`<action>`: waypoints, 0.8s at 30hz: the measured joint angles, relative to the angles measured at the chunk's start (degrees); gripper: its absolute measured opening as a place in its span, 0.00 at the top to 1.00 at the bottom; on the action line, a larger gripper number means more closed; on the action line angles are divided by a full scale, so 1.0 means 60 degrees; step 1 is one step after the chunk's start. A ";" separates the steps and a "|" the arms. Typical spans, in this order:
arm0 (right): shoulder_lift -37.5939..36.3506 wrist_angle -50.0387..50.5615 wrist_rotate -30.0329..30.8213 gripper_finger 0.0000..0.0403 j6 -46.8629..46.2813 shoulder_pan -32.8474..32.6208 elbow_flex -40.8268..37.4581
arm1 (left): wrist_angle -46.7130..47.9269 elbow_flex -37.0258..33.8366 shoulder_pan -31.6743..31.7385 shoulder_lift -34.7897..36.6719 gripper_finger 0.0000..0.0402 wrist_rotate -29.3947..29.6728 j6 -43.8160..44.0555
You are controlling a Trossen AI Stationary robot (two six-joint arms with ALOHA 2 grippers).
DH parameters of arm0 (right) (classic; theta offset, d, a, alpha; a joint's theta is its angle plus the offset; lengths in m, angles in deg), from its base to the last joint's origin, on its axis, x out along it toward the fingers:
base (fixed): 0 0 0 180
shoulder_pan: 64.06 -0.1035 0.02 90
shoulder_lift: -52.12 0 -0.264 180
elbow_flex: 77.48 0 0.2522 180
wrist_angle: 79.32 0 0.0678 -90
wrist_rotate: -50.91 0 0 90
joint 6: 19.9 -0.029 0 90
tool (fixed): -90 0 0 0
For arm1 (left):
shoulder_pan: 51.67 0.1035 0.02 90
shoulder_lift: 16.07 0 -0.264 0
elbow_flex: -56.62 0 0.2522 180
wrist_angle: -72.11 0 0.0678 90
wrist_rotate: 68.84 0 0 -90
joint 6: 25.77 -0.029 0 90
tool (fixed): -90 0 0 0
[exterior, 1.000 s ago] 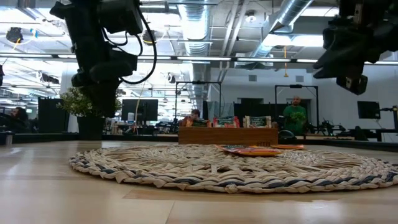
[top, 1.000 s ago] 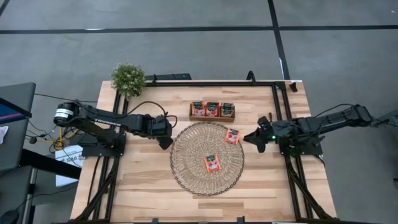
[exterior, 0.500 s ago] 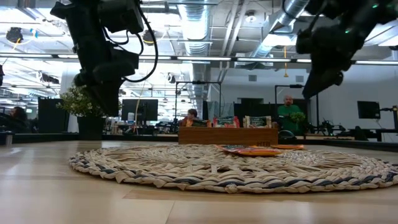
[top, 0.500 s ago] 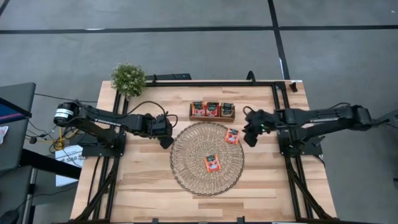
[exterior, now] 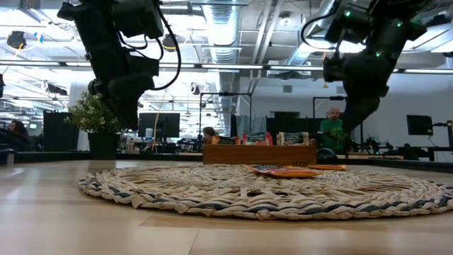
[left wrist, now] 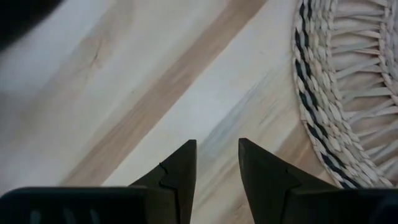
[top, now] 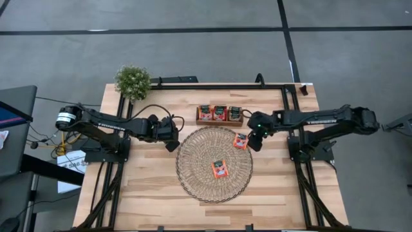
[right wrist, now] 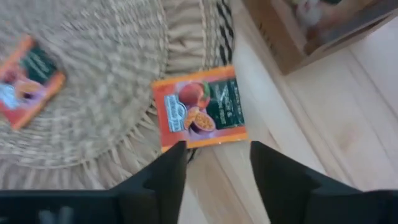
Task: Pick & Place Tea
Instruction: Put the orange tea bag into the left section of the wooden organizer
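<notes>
The tea sachet [right wrist: 200, 111] nearest the work lies flat at the edge of the round woven straw mat [top: 214, 164], on the side towards the right arm, one corner reaching over the fringe onto the wooden table [top: 148, 193]. It is an orange square with a fruit picture and a dark green panel. It looks thin, light and limp, likely a paper or foil envelope that bends and slides readily on the coarse weave, so pressing straight down on its face would probably pin it rather than lift it. The overhanging edge seems the best place to take hold, one finger slipping under it, the other closing on top.

A second sachet [top: 219, 169] lies nearer the middle of the mat. Just beyond the mat stands the small wooden tray [top: 219, 121], with more sachets upright in its compartments.

The right gripper [right wrist: 212, 163] hangs well above the table, to the right of the near sachet, its fingers opening but not yet around the sachet's edge and holding nothing. The left gripper [left wrist: 216, 163] waits over bare table beside the mat's opposite rim, fingers slightly parted and empty. A potted plant [top: 132, 81] stands at the far left corner.
</notes>
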 joint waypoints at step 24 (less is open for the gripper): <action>0.2861 -0.1082 -0.0612 0.49 0.1417 0.1164 0.0004 | -0.0200 0.0004 0.0004 0.0000 0.72 0.0066 0.0002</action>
